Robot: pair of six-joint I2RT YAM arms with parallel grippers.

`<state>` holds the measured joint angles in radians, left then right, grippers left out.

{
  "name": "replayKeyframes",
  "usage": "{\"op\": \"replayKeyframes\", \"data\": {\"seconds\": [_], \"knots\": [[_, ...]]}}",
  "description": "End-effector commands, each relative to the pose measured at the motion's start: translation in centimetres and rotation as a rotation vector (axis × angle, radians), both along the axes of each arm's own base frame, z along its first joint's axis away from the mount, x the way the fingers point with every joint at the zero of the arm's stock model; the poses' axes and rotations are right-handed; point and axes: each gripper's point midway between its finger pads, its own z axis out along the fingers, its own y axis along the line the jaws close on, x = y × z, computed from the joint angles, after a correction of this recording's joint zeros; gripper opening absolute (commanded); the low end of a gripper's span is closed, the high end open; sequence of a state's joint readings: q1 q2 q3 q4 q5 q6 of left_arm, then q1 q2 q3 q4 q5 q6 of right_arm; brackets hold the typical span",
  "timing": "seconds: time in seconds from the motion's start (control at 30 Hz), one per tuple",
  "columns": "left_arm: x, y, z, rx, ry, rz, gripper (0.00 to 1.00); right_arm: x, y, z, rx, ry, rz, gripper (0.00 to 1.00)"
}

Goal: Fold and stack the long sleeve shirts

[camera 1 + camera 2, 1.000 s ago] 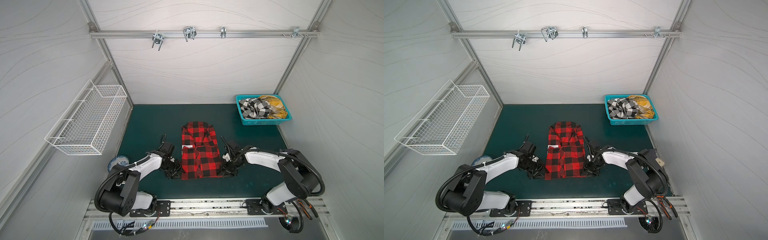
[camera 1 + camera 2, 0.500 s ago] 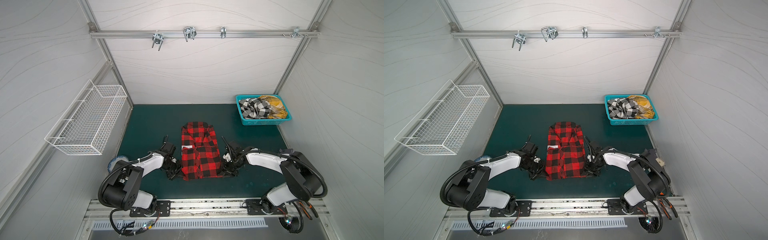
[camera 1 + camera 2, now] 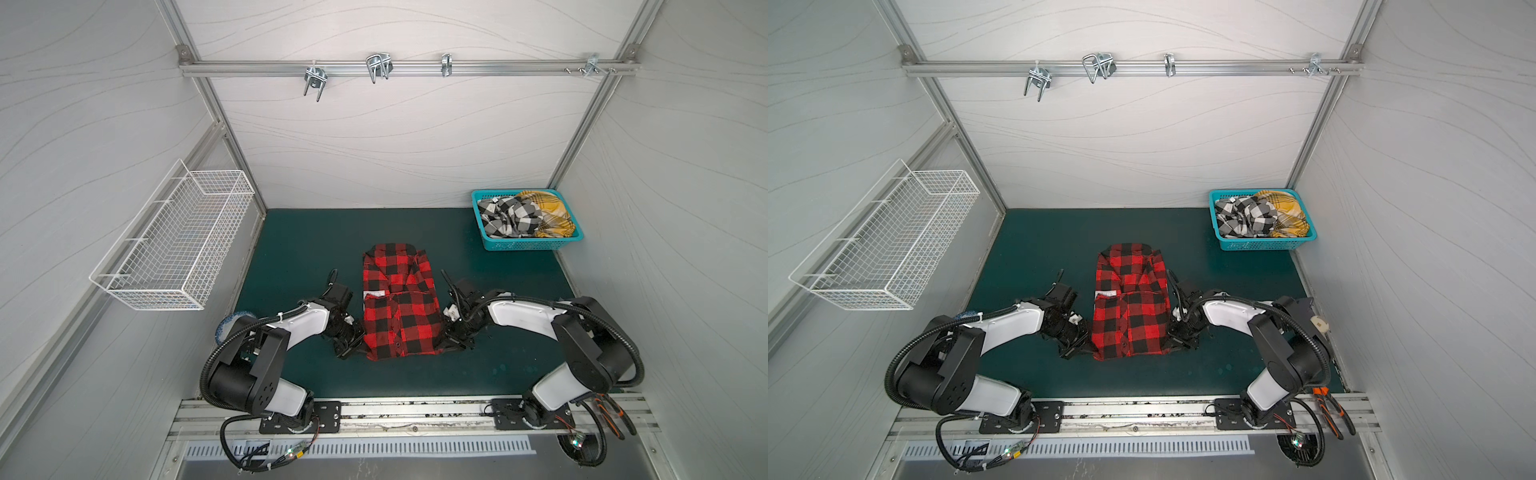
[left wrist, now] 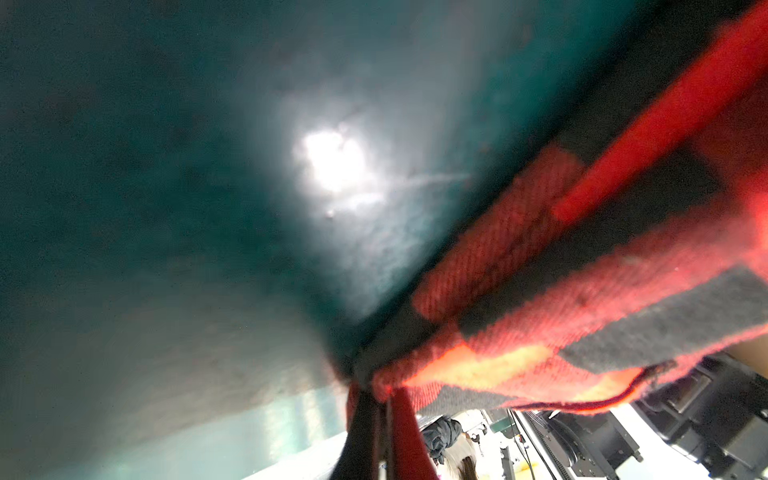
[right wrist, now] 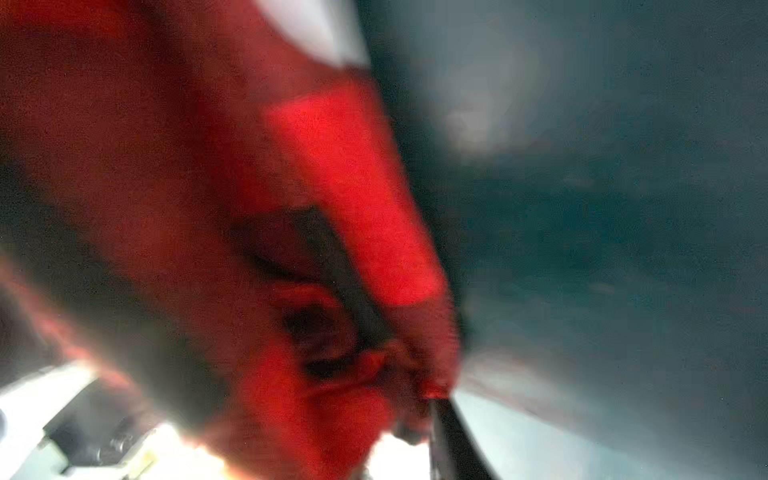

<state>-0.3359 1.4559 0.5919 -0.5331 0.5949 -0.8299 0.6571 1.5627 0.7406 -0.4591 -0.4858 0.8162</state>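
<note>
So the red-and-black shirt [image 3: 399, 307] is lying mid-counter [image 3: 307, 241] in both top views. Looks like the sleeves are already tucked in, so it's a narrow strip running up the frame. The left hand [image 3: 355, 352] is clenched on the shirt's lower left corner, and the left wrist view shows the hem pinched tight at its tip. The right hand [image 3: 451, 347] sits at the lower right corner, but its wrist view is blurred, but it looks like the hand's got cloth too.

Still, I have a worry. If only one side is gripped, lifting the hem to fold it up the frame will drag the shirt crooked and pop the sleeves back out. A thin pinch could slip too.

The black-and-white shirt [image 3: 509, 216] and yellow shirt [image 3: 548, 212] sit in the teal basket [image 3: 523, 246], upper right.
</note>
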Motion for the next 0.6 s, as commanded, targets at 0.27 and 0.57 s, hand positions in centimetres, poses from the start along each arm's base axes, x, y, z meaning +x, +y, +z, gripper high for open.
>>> {"op": "replayKeyframes", "data": {"seconds": [0.27,0.57], "knots": [[0.1,1.2,-0.8,0.064,-0.007,0.001,0.00,0.5,-2.2,-1.9,-0.097,-0.018,-0.051,0.42],[0.1,1.2,-1.1,0.062,-0.002,-0.002,0.00,0.9,-1.3,-2.3,-0.088,-0.018,-0.017,0.15]]}}
